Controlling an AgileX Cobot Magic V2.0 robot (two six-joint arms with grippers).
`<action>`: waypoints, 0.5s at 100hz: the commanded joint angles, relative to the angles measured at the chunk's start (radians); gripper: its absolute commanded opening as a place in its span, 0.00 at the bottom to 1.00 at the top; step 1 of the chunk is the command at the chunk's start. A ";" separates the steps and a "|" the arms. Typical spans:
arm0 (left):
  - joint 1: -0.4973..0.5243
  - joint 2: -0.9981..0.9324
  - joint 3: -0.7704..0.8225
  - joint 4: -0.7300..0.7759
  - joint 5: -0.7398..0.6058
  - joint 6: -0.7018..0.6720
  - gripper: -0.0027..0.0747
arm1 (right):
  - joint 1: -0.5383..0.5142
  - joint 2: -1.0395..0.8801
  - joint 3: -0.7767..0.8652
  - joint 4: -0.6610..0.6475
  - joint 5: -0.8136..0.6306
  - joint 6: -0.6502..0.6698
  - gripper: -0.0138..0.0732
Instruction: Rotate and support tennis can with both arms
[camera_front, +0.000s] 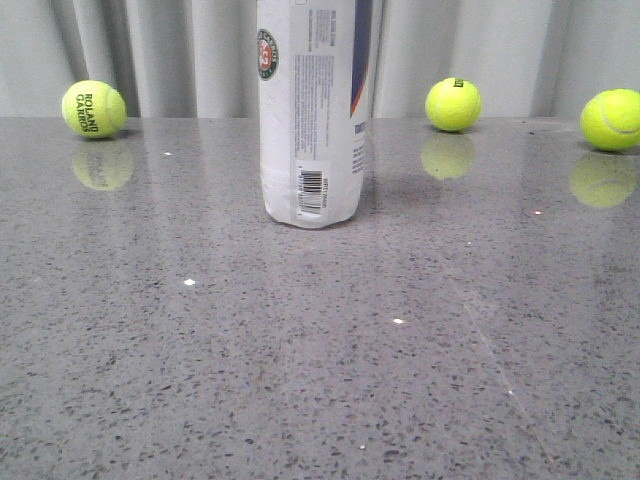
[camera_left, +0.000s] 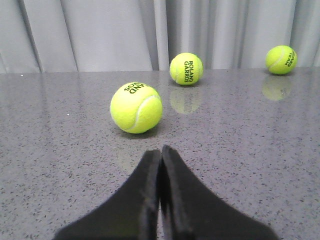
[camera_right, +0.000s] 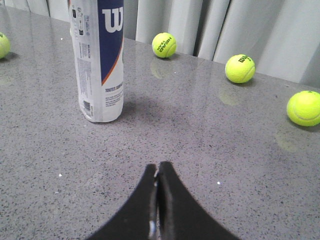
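Although the tennis can (camera_front: 315, 110) stands upright on the grey speckled table (camera_front: 300, 380), its top is cut off by the upper edge of both the front view and the right wrist view, so its lid and full height cannot be seen. What shows in front is the white label with the round logo, fine print too small to read, a barcode near the base, and a strip of navy and orange at one side. From the right wrist the navy panel with a white W faces the camera.

Neither arm appears in the front view. The left gripper (camera_left: 160, 160) is seen only as two black fingers pressed together, tips touching, nothing between them. The right gripper (camera_right: 157, 175) is likewise clenched on nothing, well apart from the can.

Tennis balls lie scattered on the table, none touching the can: one (camera_front: 94, 108) far back on the left with printed lettering, one (camera_front: 453, 104) back on the right, and another (camera_front: 611, 119) at the right edge. A ball (camera_left: 136, 107) sits near the left gripper's tips. Pale curtain (camera_front: 180, 50) hangs behind the table.
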 joint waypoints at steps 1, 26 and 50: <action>0.001 -0.035 0.045 -0.001 -0.073 -0.012 0.01 | -0.005 0.012 -0.013 -0.006 -0.118 -0.003 0.09; 0.001 -0.035 0.045 -0.001 -0.073 -0.012 0.01 | -0.120 0.012 0.123 -0.018 -0.483 0.010 0.09; 0.001 -0.035 0.045 -0.001 -0.073 -0.012 0.01 | -0.331 0.012 0.272 -0.021 -0.643 0.098 0.09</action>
